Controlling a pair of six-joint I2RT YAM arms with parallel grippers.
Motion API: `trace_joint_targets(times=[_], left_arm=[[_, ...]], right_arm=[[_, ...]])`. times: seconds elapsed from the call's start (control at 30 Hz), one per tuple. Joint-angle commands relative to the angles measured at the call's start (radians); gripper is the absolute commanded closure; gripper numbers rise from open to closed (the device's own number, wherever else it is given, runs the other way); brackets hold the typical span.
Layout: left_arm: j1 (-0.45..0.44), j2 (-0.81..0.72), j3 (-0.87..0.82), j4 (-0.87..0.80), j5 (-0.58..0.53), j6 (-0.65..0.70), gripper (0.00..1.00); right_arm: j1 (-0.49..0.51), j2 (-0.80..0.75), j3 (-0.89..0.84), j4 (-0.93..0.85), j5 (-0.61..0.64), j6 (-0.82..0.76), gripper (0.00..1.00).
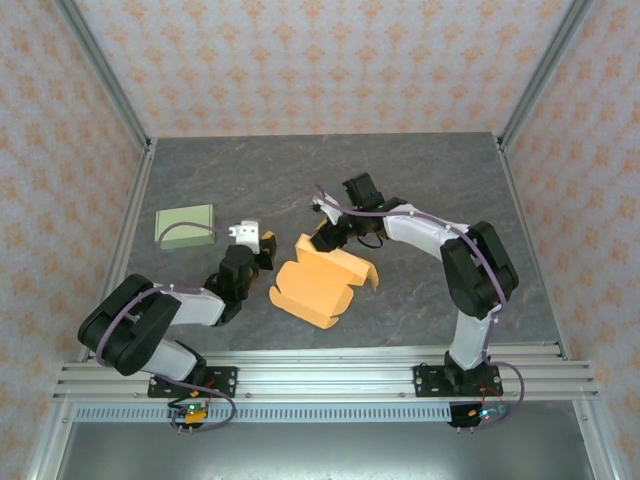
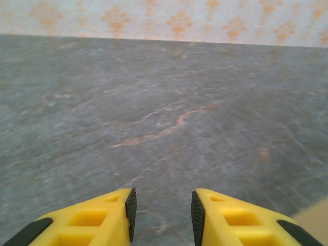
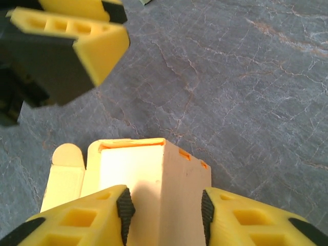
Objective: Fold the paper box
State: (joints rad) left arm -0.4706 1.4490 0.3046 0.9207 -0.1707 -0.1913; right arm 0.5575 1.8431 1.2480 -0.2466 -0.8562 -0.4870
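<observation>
The half-folded paper box (image 1: 318, 285) lies centred on the desk (image 1: 420, 180). Its raised far wall stands below the part-open jaws of the right gripper (image 3: 164, 212); the left gripper (image 2: 161, 210) hangs open just beside its left edge

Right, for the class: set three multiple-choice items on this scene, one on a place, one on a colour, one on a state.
1. Seen from above, the green pack lies where from the orange paper box? A to its right; B to its left; C on top.
2. The claw fingers are: A blue; B red; C yellow.
3. The left claw is: A open and empty; B shut on the box; C holding the pack.
Key: B, the pack sits to the left; C, both wrist views show yellow; A, only bare table shows between its pads.
</observation>
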Motion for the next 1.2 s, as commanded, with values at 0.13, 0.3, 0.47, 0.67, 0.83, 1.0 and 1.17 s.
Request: trace_joint_targets(times=[0.13,0.3,0.47,0.67,0.83,1.0,1.17], left_arm=[[0.039,-0.052,0.000,-0.098,-0.104,-0.147,0.64],[0.054,-0.133,0.000,-0.186,-0.142,-0.178,0.64],[0.074,-0.229,0.031,-0.329,-0.167,-0.202,0.63],[0.116,-0.291,0.042,-0.430,-0.158,-0.239,0.64],[0.122,-0.288,0.041,-0.431,-0.158,-0.244,0.64],[0.125,-0.281,0.039,-0.426,-0.156,-0.244,0.64],[0.146,-0.323,0.000,-0.412,-0.180,-0.269,0.64]], right_arm=[[0.036,-0.037,-0.004,-0.094,0.162,-0.036,0.38],[0.089,-0.064,0.046,-0.110,0.297,0.030,0.21],[0.153,-0.050,0.135,-0.193,0.373,0.053,0.20],[0.171,-0.018,0.189,-0.239,0.414,0.047,0.22],[0.171,0.022,0.252,-0.306,0.389,0.012,0.24],[0.180,0.075,0.345,-0.377,0.370,0.011,0.23],[0.224,0.135,0.412,-0.420,0.448,0.016,0.22]])
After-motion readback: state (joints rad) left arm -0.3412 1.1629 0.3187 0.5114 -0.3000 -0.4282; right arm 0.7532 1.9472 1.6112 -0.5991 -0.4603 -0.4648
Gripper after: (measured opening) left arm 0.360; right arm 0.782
